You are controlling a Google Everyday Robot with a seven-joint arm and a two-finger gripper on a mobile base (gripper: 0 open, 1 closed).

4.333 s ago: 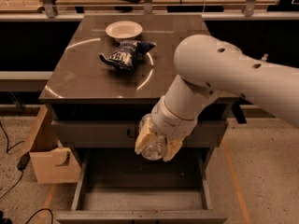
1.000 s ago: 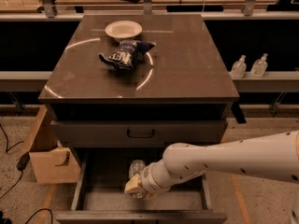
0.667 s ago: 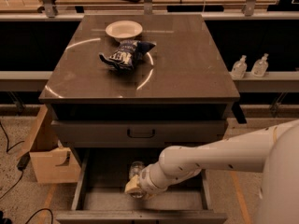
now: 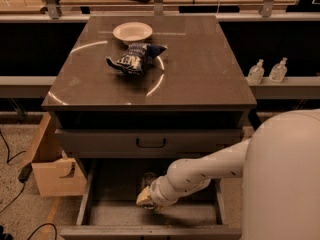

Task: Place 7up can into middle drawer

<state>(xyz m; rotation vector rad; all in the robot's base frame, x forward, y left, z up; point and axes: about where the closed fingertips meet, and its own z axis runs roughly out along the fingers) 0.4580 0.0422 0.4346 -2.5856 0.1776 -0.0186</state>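
While my arm reaches in from the lower right of the frame, my gripper [image 4: 144, 199] sits low inside the middle drawer [image 4: 150, 217], which is pulled open at the bottom centre. The gripper hangs just above the drawer's bare grey floor, left of the middle. Whether it is clamped or loose I cannot tell from here.

The 7up can [image 4: 148, 180] is inside that same drawer, directly behind the gripper towards the back and in deep shadow. It looks upright. I cannot say whether the gripper touches it or merely sits against it.

Above the open drawer is a closed drawer front [image 4: 210, 143] with a black loop handle [image 4: 151, 143]. Over that, the dark counter [image 4: 200, 79] fills the middle of the frame. A dark blue chip bag [image 4: 134, 59] lies on the counter left of centre, and a pale bowl [image 4: 132, 32] stands just behind it.

A cardboard box [image 4: 52, 171] sits on the floor at the left. Two small clear bottles [image 4: 256, 72] stand on a ledge at the right.
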